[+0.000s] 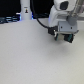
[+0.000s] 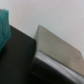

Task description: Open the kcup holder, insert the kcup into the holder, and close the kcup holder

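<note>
Exterior view: white arm (image 1: 61, 6) reaches down from top right, wrist bent. Claw (image 1: 63, 36) low over pale table (image 1: 30, 55), no kcup holder visible beneath it. Jaw spread too blurred to tell; grip unknown. White post (image 1: 25, 10) stands far back.

Wrist view: grey metallic slab (image 2: 55, 50) on dark surface, teal block (image 2: 4, 27) at edge. Kcup unseen in both views.
</note>
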Controlling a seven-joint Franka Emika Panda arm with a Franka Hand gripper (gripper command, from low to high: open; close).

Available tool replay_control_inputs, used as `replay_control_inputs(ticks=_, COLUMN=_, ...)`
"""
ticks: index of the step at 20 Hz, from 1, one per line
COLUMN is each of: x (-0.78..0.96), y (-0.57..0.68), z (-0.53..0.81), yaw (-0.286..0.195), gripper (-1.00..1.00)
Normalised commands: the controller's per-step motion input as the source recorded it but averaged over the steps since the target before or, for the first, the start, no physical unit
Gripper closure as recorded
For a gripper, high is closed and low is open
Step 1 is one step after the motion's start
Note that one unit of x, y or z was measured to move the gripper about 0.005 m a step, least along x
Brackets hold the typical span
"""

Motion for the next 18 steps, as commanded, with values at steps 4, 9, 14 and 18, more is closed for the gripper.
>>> replay_control_inputs(ticks=4, x=-0.48, y=0.66, z=0.02, yaw=0.058, gripper=-1.0)
replay_control_inputs(ticks=9, x=-0.64, y=0.65, z=0.02, yaw=0.036, gripper=-1.0)
replay_control_inputs(ticks=14, x=-0.59, y=0.62, z=0.0, yaw=0.046, gripper=-1.0)
replay_control_inputs(ticks=18, x=-0.58, y=0.59, z=0.0, yaw=0.048, gripper=-1.0)
